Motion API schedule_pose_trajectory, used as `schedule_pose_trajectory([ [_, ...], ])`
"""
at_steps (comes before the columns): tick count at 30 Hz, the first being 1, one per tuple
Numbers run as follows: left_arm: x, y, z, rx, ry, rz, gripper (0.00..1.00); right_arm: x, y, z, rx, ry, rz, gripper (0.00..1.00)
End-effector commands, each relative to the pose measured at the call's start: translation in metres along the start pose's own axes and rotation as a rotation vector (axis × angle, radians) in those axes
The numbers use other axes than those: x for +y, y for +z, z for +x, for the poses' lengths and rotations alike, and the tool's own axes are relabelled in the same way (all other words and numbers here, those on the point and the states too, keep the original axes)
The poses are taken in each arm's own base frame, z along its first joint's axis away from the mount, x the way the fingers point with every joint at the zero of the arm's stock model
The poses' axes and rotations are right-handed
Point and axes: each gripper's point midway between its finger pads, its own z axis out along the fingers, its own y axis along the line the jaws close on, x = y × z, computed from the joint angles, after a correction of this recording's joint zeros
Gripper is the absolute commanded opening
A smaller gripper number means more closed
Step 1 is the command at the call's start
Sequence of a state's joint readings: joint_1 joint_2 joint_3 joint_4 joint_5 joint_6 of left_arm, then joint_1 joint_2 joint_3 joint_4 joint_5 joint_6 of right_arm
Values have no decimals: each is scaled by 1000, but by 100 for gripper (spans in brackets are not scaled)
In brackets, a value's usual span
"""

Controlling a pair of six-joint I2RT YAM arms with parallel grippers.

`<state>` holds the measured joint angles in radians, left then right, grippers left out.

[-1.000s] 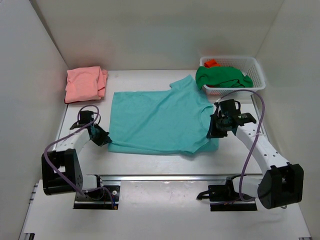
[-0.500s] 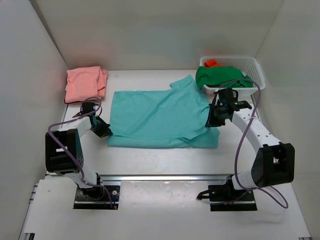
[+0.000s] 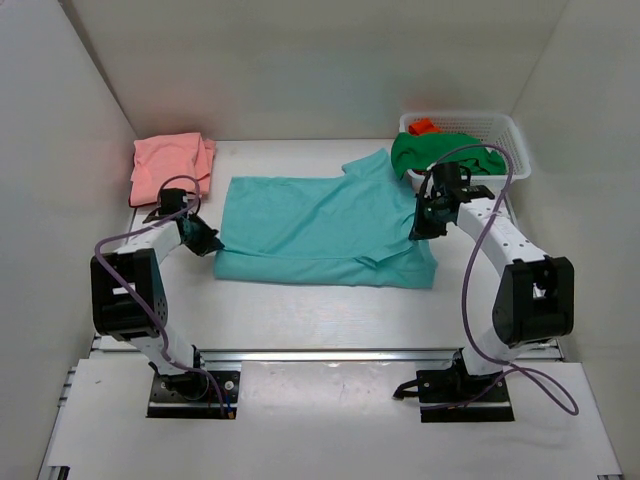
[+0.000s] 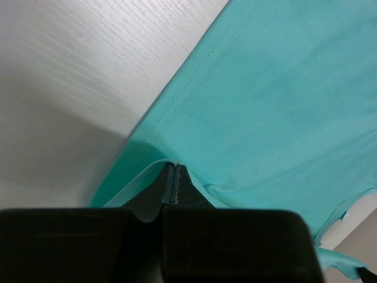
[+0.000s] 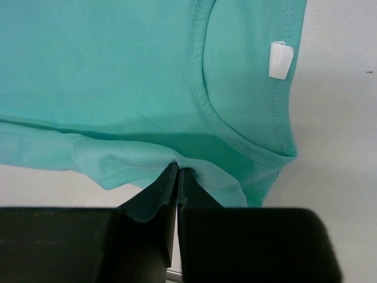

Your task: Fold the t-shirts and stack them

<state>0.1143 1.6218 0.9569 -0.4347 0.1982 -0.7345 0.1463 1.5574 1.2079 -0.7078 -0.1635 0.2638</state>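
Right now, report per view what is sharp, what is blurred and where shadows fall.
Top external: even soft light, no glare, the turquoise cotton t-shirt crisp. Left wrist: hem stitching sharp, the black left gripper dark and featureless near the lens, a grey shadow on the white table. Right wrist: collar seam and white neck label sharp, the right gripper equally dark.

The middle tee (image 3: pixel 320 225) is lying across the centre of the worktop (image 3: pixel 300 310), its collar pointing toward the right edge. The folded tee (image 3: pixel 170 168) is sitting in the far left corner. The basket (image 3: pixel 512 135) is standing in the far right corner, with the third tee (image 3: pixel 440 155) lying in it and hanging over its near left rim. The left gripper (image 3: pixel 213 246) is pinching the middle tee's left edge and the right gripper (image 3: pixel 418 234) its right edge, jaws closed on the cloth.
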Motion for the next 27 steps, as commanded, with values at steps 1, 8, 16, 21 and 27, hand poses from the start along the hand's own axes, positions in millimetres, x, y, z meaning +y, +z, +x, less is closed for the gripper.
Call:
schedule_pose_trajectory([
  [1, -9, 5, -6, -11, -3, 32, 0, -2, 3, -27, -65, -15, 16, 0],
  [8, -9, 13, -14, -19, -9, 30, 0, 2, 16, -47, -77, -27, 18, 0],
  [16, -40, 4, -35, -40, 15, 123, 52, -13, 14, -72, -116, -11, 131, 27],
  [21, -74, -8, -26, -44, 92, 177, 34, 2, 13, -60, -109, -58, 114, 26],
  [27, -72, 13, 33, 28, 165, 135, 11, 35, 40, -28, -57, -93, 16, 11],
])
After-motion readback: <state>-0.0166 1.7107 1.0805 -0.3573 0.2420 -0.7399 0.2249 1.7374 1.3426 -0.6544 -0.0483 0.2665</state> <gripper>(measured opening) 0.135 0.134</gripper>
